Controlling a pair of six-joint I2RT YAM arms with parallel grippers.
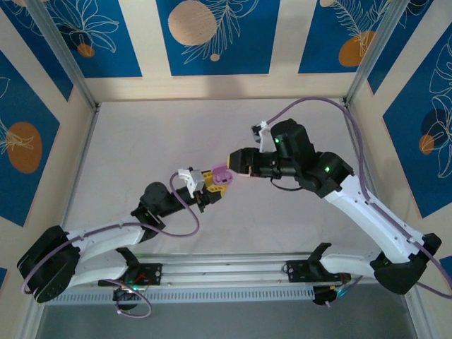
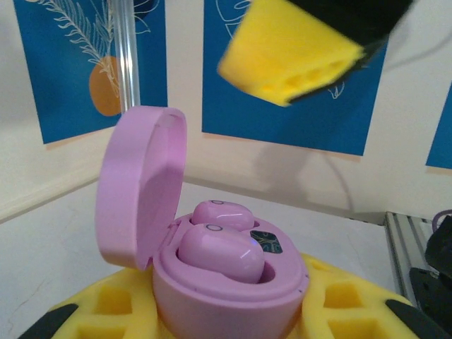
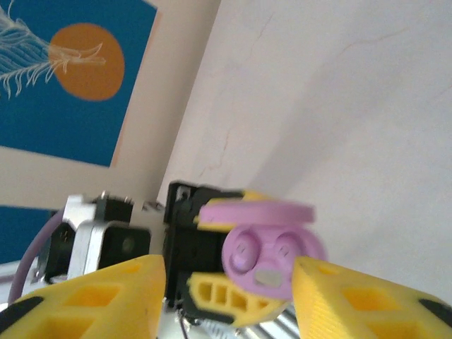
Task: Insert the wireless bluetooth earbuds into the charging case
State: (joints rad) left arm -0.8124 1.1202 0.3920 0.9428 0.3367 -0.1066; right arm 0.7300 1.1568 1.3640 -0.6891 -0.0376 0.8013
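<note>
Left gripper: my left gripper [image 1: 210,185] is clamped on the charging case [image 2: 226,286], with its yellow fingers [image 2: 106,307] pressed against the base from both sides.
Right gripper: my right gripper [image 1: 236,161] has its jaws spread and holds nothing. In the right wrist view its yellow fingers [image 3: 92,296] stand to either side of the case, clear of it.
Charging case: it is pale purple-pink and held above the table [image 1: 141,141] between the two arms. Its lid [image 2: 138,194] is hinged up and stands open.
Earbuds: I see two earbuds [image 2: 222,253] in the same purple-pink, both seated in their wells side by side, each with a small ring mark on top.
Writing: a small dark panel [image 2: 267,242] sits in the case beside the earbuds. Its marks are too small for me to read.
In the way: one right finger [image 2: 289,56] hangs above the open case in the left wrist view, out of focus and not touching it.
Surroundings: the table is white, the wall panels [image 1: 85,35] are blue with orange discs and white leaf drawings, there are metal corner posts [image 1: 63,56], and purple cables [image 1: 311,102] loop off both arms.
</note>
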